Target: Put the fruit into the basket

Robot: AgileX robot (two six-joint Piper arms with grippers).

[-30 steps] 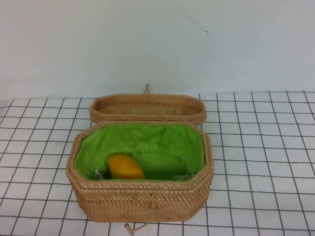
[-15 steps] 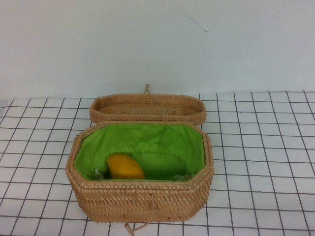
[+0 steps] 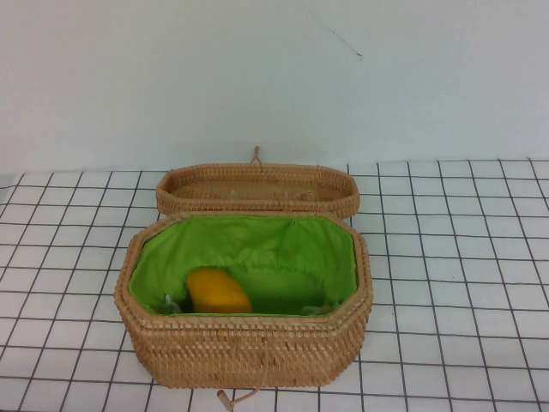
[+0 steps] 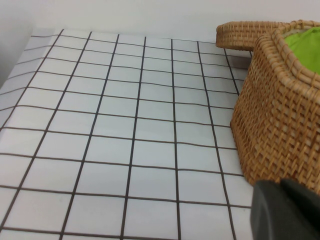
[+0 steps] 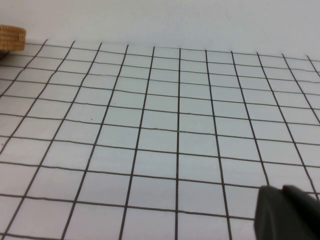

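The mango (image 3: 218,292) lay inside the basket (image 3: 244,348), so the job looked done; the left gripper (image 4: 285,210) and right gripper (image 5: 287,212) hung well above the table, closed and empty.

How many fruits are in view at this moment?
1: the fruit lies inside the basket, toward its left end. Both grippers are out of the high view, left gripper beside the basket, right gripper over bare table.

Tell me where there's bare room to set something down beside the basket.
Bare grid table lies right of the basket and left of it. Behind, the lid crowds close. Inside, the fruit leaves green lining free to its right. Left pincer and right pincer hang well above the table, barely seen.
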